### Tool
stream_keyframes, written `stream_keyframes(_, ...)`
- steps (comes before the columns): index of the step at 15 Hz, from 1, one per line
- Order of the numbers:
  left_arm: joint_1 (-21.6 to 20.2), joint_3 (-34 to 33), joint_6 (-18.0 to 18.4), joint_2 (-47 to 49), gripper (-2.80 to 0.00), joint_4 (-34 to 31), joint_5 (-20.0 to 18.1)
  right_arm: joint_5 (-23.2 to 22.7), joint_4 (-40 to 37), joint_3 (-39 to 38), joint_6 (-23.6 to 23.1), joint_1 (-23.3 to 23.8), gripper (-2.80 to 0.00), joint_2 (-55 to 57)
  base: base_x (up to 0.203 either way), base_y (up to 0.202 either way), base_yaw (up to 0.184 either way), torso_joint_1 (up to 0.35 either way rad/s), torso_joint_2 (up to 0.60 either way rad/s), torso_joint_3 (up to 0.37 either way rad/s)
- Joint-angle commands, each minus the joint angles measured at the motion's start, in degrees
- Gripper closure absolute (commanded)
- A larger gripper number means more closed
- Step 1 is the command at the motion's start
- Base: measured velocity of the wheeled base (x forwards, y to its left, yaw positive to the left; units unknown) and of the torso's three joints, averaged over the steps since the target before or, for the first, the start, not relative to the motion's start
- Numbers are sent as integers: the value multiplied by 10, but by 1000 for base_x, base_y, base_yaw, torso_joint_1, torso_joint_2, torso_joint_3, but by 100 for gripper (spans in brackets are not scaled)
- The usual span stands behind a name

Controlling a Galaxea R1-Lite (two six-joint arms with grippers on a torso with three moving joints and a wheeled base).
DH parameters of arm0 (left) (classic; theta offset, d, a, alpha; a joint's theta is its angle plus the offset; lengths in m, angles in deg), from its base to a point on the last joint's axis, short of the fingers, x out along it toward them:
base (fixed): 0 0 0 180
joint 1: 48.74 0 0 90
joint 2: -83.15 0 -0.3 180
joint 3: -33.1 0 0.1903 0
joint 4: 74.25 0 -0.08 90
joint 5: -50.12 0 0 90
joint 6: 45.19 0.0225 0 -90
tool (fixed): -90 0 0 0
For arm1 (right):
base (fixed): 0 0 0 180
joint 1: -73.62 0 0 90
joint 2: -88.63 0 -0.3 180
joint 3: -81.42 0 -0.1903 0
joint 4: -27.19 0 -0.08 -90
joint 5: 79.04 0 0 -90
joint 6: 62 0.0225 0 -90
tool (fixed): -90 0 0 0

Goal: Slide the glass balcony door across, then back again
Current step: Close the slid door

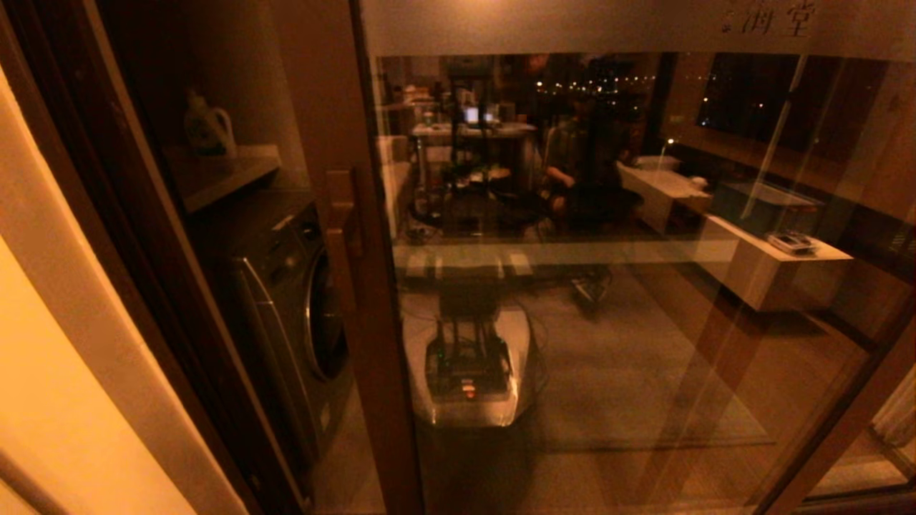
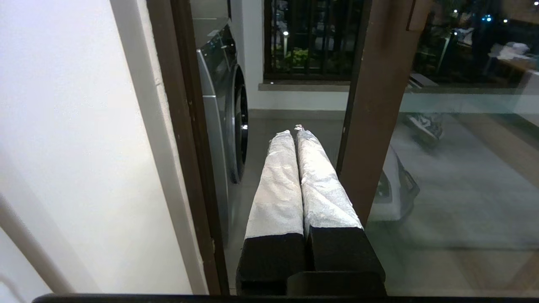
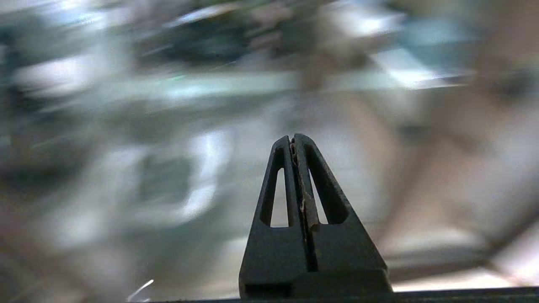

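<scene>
The left gripper (image 2: 294, 131), fingers pressed together on nothing, sits in the gap just beside the glass balcony door (image 1: 615, 286), close to its wooden frame edge (image 2: 370, 126). The door stands partly open, a washing machine (image 1: 286, 300) showing beyond. The clenched fingers may skid off the frame mid-push. The right gripper (image 3: 293, 139), also clenched and empty, is moving fast.

Dim amber light, reflections on the glass, right wrist background blurred.

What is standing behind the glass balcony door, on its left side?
Behind the glass balcony door, a washing machine stands under a shelf with a jug. The frame hides its right edge.
</scene>
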Motion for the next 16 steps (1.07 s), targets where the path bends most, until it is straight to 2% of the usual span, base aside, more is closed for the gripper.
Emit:
stream_keyframes(1,0,-23,0,1,0,1,0,-36,-54,-8,-30,96,0,-169,0,0,0,0,0,0)
stream_keyframes(4,0,-23,0,1,0,1,0,-111,-157,-40,-48,121,0,-329,0,0,0,0,0,0)
stream_keyframes(6,0,-23,0,1,0,1,0,-149,-222,-83,3,130,0,-366,0,0,0,0,0,0)
stream_keyframes(7,0,-23,0,1,0,1,0,-164,-224,-115,12,131,0,-365,0,0,0,0,0,0)
stream_keyframes(9,0,-23,0,1,0,1,0,-198,-167,-199,17,133,0,-365,0,0,0,0,0,0)
stream_keyframes(11,0,-23,0,1,0,1,0,-217,-81,-323,4,133,0,-365,0,0,0,0,0,0)
stream_keyframes(14,0,-23,0,1,0,1,0,-226,94,-504,-25,133,0,-365,0,0,0,0,0,0)
stream_keyframes(16,0,-23,0,1,0,1,0,-234,189,-566,-23,133,0,-365,0,0,0,0,0,0)
